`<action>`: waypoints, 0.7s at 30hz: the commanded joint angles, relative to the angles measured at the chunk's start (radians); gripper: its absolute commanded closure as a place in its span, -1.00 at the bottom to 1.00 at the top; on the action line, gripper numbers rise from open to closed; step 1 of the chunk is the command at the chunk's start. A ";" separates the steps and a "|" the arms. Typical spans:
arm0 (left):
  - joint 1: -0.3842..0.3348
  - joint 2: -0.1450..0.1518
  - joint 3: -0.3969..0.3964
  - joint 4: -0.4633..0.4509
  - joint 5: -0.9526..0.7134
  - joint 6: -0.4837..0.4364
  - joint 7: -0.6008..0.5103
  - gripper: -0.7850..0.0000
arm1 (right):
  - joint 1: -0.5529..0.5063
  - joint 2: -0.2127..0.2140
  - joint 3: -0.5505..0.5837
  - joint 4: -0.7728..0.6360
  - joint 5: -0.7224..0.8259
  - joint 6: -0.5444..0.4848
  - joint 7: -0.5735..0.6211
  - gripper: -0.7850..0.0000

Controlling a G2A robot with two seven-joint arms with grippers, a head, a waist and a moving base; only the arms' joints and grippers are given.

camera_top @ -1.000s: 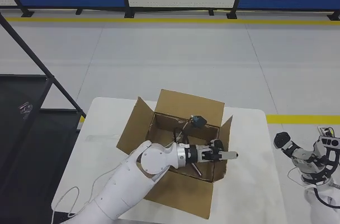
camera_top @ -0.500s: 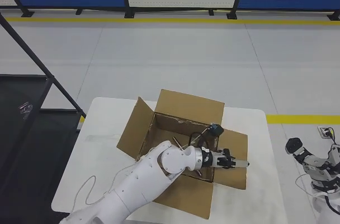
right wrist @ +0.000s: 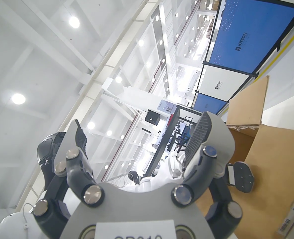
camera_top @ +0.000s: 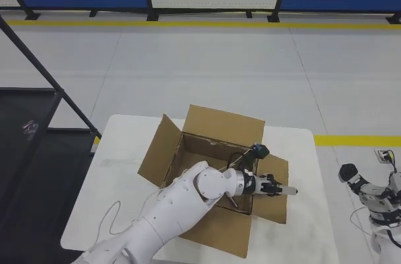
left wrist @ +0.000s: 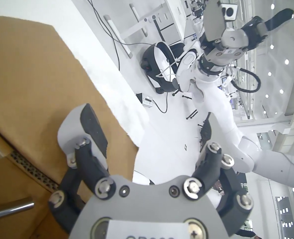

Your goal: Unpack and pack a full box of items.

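An open cardboard box (camera_top: 217,142) stands on the white table (camera_top: 121,178). Its right flap (camera_top: 277,198) is folded outward and lies low over the table. My left gripper (camera_top: 283,190) reaches across the box and hovers over that flap. In the left wrist view, the left gripper (left wrist: 151,130) is open, with nothing between its fingers and the brown flap (left wrist: 32,80) right under one pad. My right gripper (right wrist: 139,133) is open and empty, pointing up toward the ceiling; it stays off the table's right side (camera_top: 372,188). The box interior is dark, with a thin metal rod (camera_top: 232,200) inside.
The box's left flap (camera_top: 154,158) and back flap (camera_top: 223,122) stand up; the front flap (camera_top: 217,234) lies toward me. Bare table surface (camera_top: 299,231) lies to the right of the box. A black frame (camera_top: 49,86) stands at the left.
My left gripper has swung right across the box, pushing the right flap from upright to folded outward. The right arm has drawn back to the right, away from the table.
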 commanded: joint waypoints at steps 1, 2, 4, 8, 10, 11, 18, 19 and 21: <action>0.000 0.009 -0.027 -0.022 0.006 -0.016 -0.004 -1.00 | 0.000 0.000 0.000 0.000 0.000 0.000 0.000 -1.00; 0.003 0.015 -0.042 -0.033 0.010 -0.021 -0.007 -1.00 | 0.000 0.000 0.000 0.000 0.000 0.000 0.000 -1.00; 0.012 0.033 -0.078 -0.066 0.025 -0.029 -0.011 -1.00 | -0.002 0.000 -0.001 -0.017 -0.013 0.001 -0.015 -1.00; 0.063 0.085 -0.189 -0.184 0.053 -0.038 -0.026 -1.00 | -0.009 0.001 -0.013 -0.094 -0.112 -0.031 -0.064 -1.00; 0.108 0.120 -0.268 -0.278 0.075 -0.032 -0.042 -1.00 | -0.008 0.002 -0.022 -0.134 -0.179 -0.050 -0.082 -1.00; 0.137 0.138 -0.315 -0.331 0.089 -0.023 -0.053 -1.00 | -0.006 0.003 -0.027 -0.154 -0.227 -0.062 -0.094 -1.00; 0.461 0.259 -0.735 -0.773 0.144 0.049 -0.132 -1.00 | 0.046 0.003 -0.132 -0.311 -0.644 -0.033 -0.238 -1.00; 0.513 0.271 -0.797 -0.831 0.137 0.054 -0.138 -1.00 | 0.061 0.002 -0.158 -0.329 -0.706 -0.013 -0.264 -1.00; 0.611 0.289 -0.911 -0.926 0.117 0.054 -0.147 -1.00 | 0.096 -0.001 -0.217 -0.354 -0.826 0.030 -0.305 -1.00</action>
